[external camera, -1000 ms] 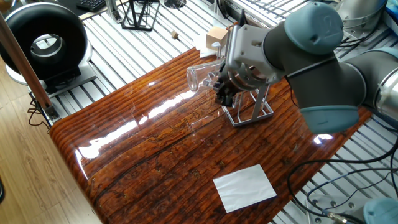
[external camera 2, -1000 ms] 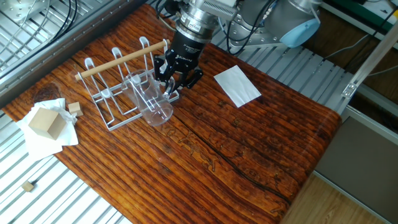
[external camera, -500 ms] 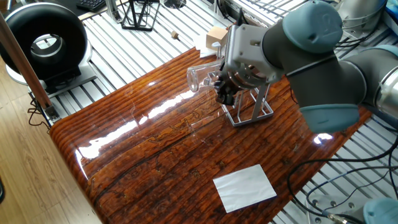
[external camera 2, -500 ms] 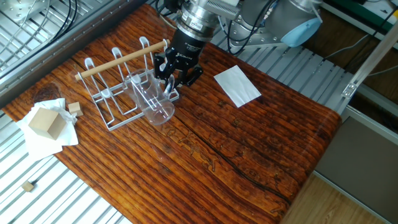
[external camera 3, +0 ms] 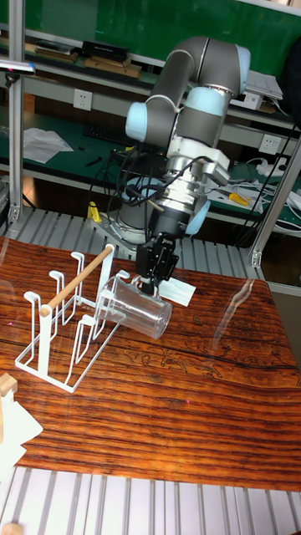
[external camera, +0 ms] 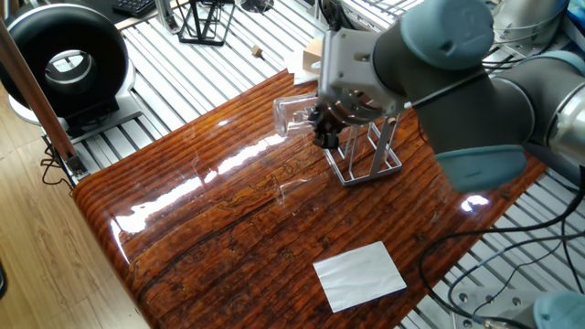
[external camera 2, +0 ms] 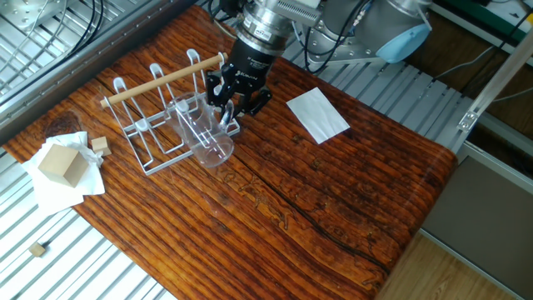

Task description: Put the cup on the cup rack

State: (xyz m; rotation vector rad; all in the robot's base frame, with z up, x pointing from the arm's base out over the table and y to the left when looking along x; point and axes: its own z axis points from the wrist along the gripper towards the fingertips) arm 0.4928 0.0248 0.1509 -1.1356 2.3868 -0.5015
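Observation:
The cup [external camera 3: 134, 309] is a clear glass tumbler, tilted almost onto its side just above the wooden table. My gripper [external camera 3: 150, 280] is shut on it from above. The cup [external camera 2: 202, 133] hangs right beside the near end of the cup rack [external camera 2: 164, 79], a white wire rack with upright pegs and a light wooden rod. In one fixed view the cup [external camera: 291, 114] sticks out to the left of the gripper [external camera: 322, 128], and the rack [external camera: 370, 169] stands behind the arm, partly hidden. Whether the glass touches a peg I cannot tell.
A white sheet of paper [external camera 2: 318, 114] lies on the table right of the arm. A wooden block [external camera 2: 60, 164] on white tissue and a small block [external camera 2: 100, 144] sit left of the rack. A black wire stand [external camera: 203, 23] and a black round device [external camera: 64, 59] stand off the table.
The gripper has risen slightly with the cup still in it, staying beside the rack. The rack and the paper have not moved.

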